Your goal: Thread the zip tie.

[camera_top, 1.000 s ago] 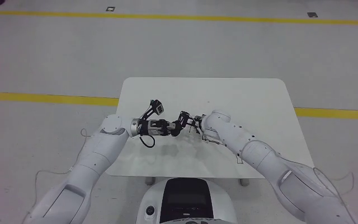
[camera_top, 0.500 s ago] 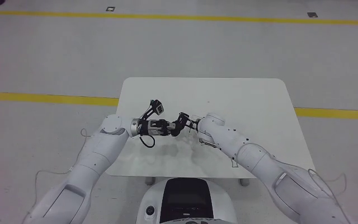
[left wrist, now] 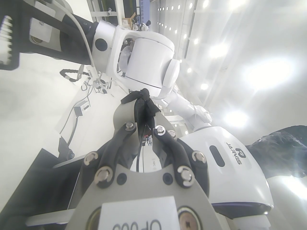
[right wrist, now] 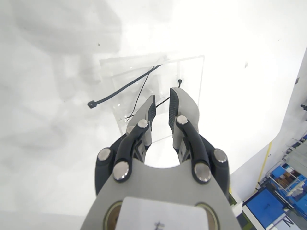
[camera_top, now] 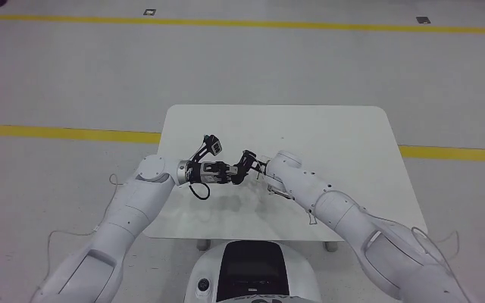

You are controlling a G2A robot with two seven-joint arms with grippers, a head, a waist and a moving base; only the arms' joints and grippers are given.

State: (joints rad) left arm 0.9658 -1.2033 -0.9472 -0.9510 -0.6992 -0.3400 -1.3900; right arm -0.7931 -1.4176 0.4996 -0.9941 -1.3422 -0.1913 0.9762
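Left gripper (left wrist: pixel 144 107) is clamped shut on a thin black nylon zip tie (left wrist: pixel 138 155), with the strap running back between its fingers. It's held in the air over the white table (camera_top: pixel 341 144), close to the right gripper (right wrist: pixel 162 94). The right one's fingers are spread with nothing in them, above a clear plastic tray (right wrist: pixel 189 72) that has loose black ties (right wrist: pixel 115 93) lying across it. I reckon the tie is near weightless, springy and slick, so the free end will wander. I'd pinch close to the tail tip, flat sides against the pads. Can't make out the head.
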